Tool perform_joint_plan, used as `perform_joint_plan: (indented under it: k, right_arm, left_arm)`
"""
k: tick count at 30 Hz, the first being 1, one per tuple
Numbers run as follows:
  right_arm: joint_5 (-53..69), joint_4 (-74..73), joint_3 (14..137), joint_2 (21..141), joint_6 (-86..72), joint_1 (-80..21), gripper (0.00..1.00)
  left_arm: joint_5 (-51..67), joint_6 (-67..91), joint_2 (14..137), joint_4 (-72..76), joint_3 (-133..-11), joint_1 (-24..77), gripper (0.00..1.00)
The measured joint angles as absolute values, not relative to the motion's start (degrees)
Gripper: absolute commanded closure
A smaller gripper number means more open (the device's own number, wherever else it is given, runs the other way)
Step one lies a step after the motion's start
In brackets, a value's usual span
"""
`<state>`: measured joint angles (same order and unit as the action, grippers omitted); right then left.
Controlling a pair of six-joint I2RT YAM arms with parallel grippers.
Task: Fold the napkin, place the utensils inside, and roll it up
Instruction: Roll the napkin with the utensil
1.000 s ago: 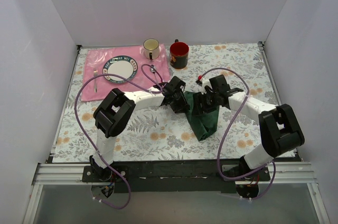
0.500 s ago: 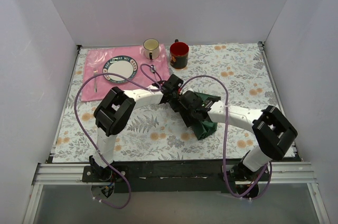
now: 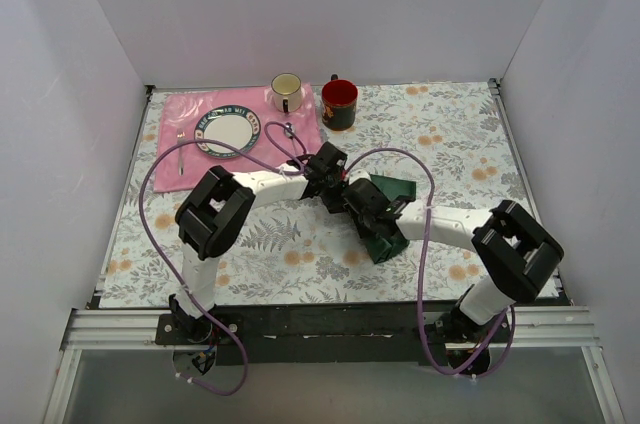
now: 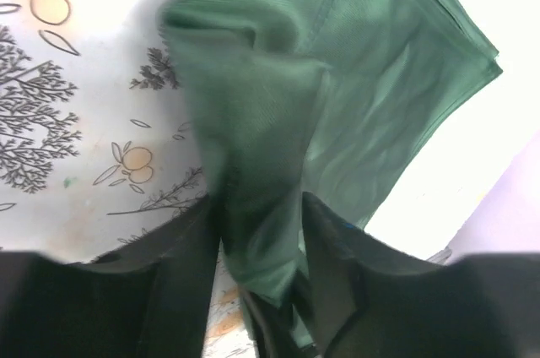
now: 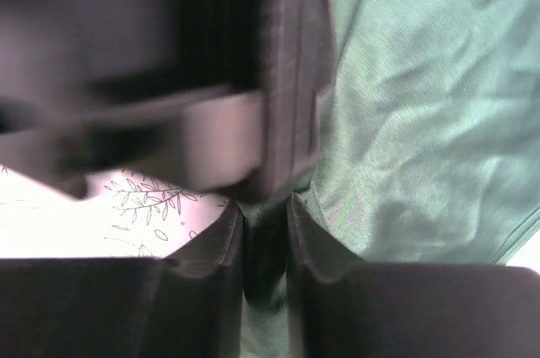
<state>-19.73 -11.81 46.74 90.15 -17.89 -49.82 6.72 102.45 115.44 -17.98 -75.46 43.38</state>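
No legible text; plate (image 3: 228, 130) rim markings too small to read.

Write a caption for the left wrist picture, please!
The left tool is open around a bunched fold of the green napkin, with the flowery table showing beside it.

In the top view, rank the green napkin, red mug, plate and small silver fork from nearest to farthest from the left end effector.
1. napkin: mid-table, between the open fingers of the left end effector.
2. red mug: behind it, at the back.
3. plate: back left, on the pink placemat.
4. fork: left end of the placemat.
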Motion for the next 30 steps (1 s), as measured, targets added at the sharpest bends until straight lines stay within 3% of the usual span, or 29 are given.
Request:
perform_joint_plan:
  k: [2, 7, 18, 26, 30]
  right_arm:
    - [-17.17, -9.32, 44.84, 88.68, -17.50, -48.01, 0.98]
    - [-4.16, -0.64, 40.99, 87.11, -14.68, -43.51, 0.99]
    - [33.34, 9.17, 39.88, 94.89, -15.35, -24.14, 0.99]
    - [45.78, 12.25, 41.12, 100.97, -16.69, -19.77, 0.99]
    - [49.56, 14.24, 40.49, 102.50, -18.72, -18.44, 0.99]
  left_arm:
    - [6.66, 102.08, 114.30, -16.64, -74.04, 43.40, 0.35]
    - [2.98, 99.96, 109.69, -14.87, -69.54, 42.87, 0.26]
    - [3.81, 96.68, 104.09, -17.65, -63.90, 40.99, 0.22]
    - [6.04, 97.84, 104.77, -15.35, -63.75, 40.99, 0.23]
    - [7.70, 99.74, 107.11, -14.20, -65.69, 40.99, 0.28]
